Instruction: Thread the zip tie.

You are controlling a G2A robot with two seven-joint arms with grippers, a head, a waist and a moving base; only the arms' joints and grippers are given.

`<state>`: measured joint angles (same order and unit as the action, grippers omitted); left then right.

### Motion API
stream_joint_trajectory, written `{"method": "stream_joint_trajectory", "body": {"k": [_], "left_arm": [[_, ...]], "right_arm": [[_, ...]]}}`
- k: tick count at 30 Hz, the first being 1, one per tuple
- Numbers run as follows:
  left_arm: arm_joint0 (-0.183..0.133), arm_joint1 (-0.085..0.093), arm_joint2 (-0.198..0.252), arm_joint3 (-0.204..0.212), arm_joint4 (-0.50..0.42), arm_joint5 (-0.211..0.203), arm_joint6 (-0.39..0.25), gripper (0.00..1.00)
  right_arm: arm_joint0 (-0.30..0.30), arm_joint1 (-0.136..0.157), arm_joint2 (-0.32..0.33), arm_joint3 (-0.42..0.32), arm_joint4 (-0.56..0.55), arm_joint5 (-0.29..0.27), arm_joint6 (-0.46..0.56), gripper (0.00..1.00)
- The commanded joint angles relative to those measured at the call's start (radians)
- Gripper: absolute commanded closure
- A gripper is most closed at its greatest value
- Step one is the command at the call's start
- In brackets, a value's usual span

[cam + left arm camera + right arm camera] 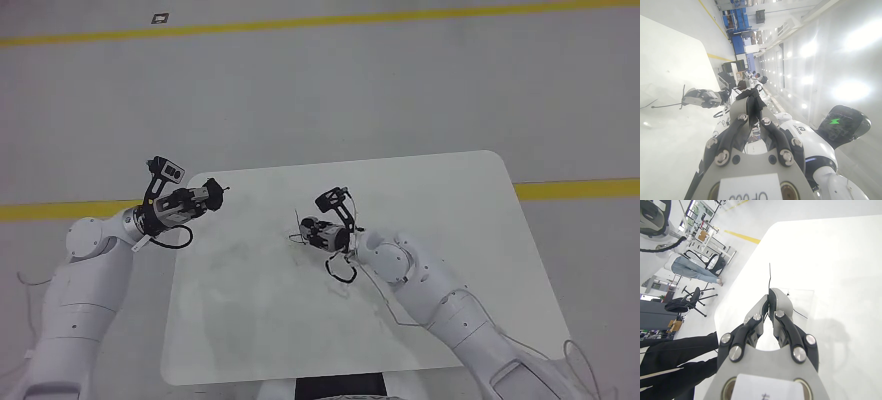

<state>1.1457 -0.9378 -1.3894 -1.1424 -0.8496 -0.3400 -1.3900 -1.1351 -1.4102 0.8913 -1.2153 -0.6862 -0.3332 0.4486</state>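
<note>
Over the middle of the white table (pixel 450 210), the right gripper (pixel 304 234) is clamped on a thin black zip tie (pixel 297 218), which is pinched between its ribbed pads (pixel 765 308). In the right wrist view one slender end of the tie (pixel 769 275) pokes straight out past the fingertips, above the tabletop. The left wrist view shows the right gripper (pixel 683 98) farther off, with a length of the tie (pixel 666 106) running out sideways from it and a shorter length crossing upright at the tips. The left gripper (pixel 215 192) hangs above the table's far left corner, well apart from the right one, its black fingertips (pixel 753 95) pressed together; whether anything sits between them I cannot tell. Another thin black strand (pixel 800 314) shows just beside the right gripper's finger; whether it belongs to the same tie I cannot tell
</note>
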Motion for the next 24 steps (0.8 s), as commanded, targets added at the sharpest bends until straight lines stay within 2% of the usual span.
{"method": "stream_joint_trajectory", "body": {"k": [1, 14, 17, 24], "left_arm": [[0.0, 0.0, 0.0, 0.0, 0.0, 0.0, 0.0, 1.0], [0.0, 0.0, 0.0, 0.0, 0.0, 0.0, 0.0, 1.0], [0.0, 0.0, 0.0, 0.0, 0.0, 0.0, 0.0, 1.0], [0.0, 0.0, 0.0, 0.0, 0.0, 0.0, 0.0, 1.0]], "right_arm": [[0.007, -0.004, -0.012, 0.02, -0.003, -0.001, -0.012, 1.0], [0.091, -0.042, -0.102, 0.149, -0.048, 0.017, -0.06, 1.0], [0.112, -0.052, -0.12, 0.18, -0.064, 0.035, -0.059, 1.0], [0.149, -0.075, -0.145, 0.25, -0.049, 0.049, -0.079, 1.0]]}}
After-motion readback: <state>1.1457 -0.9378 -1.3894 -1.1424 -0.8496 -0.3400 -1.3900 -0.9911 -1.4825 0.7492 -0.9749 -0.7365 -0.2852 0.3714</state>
